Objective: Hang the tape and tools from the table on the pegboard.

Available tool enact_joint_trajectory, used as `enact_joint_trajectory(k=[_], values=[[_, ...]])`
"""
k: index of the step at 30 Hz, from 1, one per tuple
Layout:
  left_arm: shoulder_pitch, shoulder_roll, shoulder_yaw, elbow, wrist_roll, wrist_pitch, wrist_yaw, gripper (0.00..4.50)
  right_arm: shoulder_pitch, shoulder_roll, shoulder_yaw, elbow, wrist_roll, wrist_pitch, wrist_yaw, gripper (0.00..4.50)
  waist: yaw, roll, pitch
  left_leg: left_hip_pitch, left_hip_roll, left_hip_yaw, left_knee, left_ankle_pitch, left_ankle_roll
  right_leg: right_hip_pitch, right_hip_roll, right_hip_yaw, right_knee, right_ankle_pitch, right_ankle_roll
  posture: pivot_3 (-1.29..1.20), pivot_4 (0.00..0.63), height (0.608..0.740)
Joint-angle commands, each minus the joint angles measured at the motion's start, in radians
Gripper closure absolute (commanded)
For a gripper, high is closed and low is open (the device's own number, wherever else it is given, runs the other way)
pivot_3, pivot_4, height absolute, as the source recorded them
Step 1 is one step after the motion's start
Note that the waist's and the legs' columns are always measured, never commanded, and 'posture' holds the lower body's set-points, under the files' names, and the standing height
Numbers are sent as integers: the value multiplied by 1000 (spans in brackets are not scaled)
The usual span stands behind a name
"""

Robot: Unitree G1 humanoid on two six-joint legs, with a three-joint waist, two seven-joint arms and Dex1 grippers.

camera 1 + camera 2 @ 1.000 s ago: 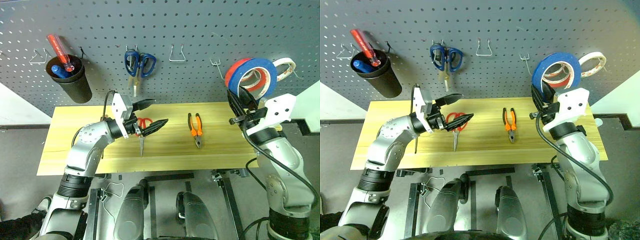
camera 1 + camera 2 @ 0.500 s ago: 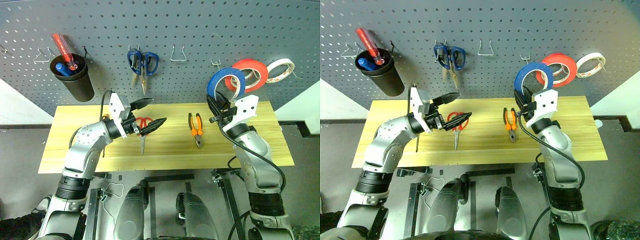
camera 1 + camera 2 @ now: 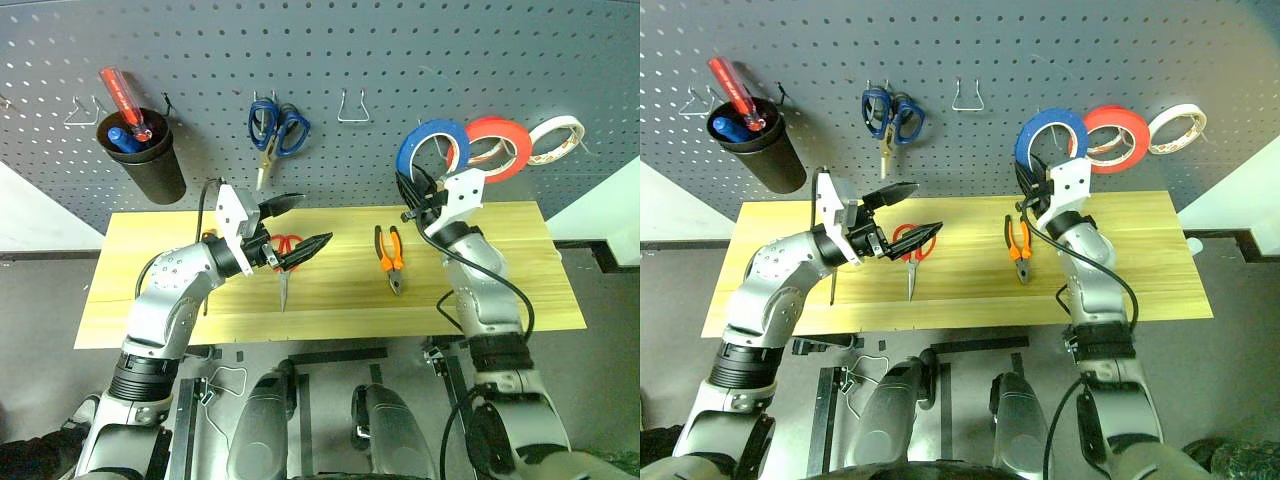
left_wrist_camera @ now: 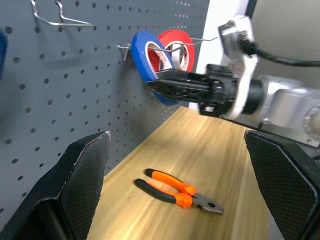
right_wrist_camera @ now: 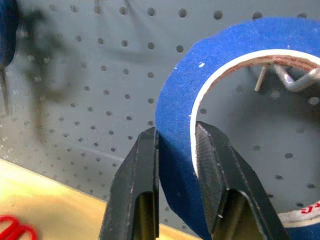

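- The blue tape (image 3: 432,150), a flat ring with a pale inner core, was pinched through its band by the right gripper (image 5: 176,145), one black finger on the outside and one inside the ring; it was held upright against the pegboard (image 3: 400,60), just beside a thin metal hook (image 5: 295,80).
- The left gripper (image 3: 295,225) was held with its two textured black fingers spread wide and nothing between them, above the red scissors (image 3: 285,262).
- The pegboard was seen as a dark grey sheet with even rows of small holes; the table (image 3: 515,285) as light yellow wood with visible grain.
- Three tape rolls were counted at the board: the blue one, a red one (image 3: 497,148) and a smaller white one (image 3: 556,139), the last two hung on hooks.
- Two pairs of scissors were counted: a blue pair (image 3: 276,132) hung on the board and the red pair lying flat on the table.
- One pair of orange-and-black pliers (image 3: 391,255) lay on the table, well apart from both grippers.
- A black cup (image 3: 148,165) was hung on the board with a red-handled screwdriver (image 3: 122,92) inside.
- In the right wrist view the hook was shown through the tape's opening; in the left wrist view the blue and red rolls were seen edge-on, side by side.
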Motion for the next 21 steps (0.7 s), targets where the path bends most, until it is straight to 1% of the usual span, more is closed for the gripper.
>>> enact_joint_trajectory(k=[1,5,9,11,13,20,21], values=[[9,7,21,-57,-15,2,11,0,-62,17,-39,157,11,-66,-12,3817,1,0,0,0,0,0,0,0,0,0,0,0,0,0,0,94,264,714],[16,10,23,-65,-15,3,22,0,-100,14,-42,241,2,-111,0,3818,6,0,0,0,0,0,0,0,0,0,0,0,0,0,0,96,265,714],[19,7,22,-70,-15,4,31,0,-122,8,-47,286,-21,-145,-42,3818,5,0,0,0,0,0,1,0,0,0,0,0,1,0,0,93,265,714],[21,4,21,-72,-14,3,34,0,-126,7,-50,298,-21,-150,-44,3091,6,0,0,0,0,0,1,1,0,0,0,0,2,0,0,93,265,714],[26,5,19,-74,-14,2,36,0,-119,4,-43,297,-30,-152,-45,2501,5,0,0,0,0,0,1,1,0,0,0,0,2,0,0,91,265,714],[34,4,15,-77,-10,-1,40,0,-106,8,-35,277,-39,-127,-49,30,0,0,0,0,0,0,-1,1,0,-2,0,0,2,0,-1,89,262,714],[37,4,11,-78,-6,-4,41,0,-93,10,-32,255,-32,-108,-42,30,1,0,0,0,0,0,-1,1,0,-2,0,0,2,0,-1,88,261,714]])
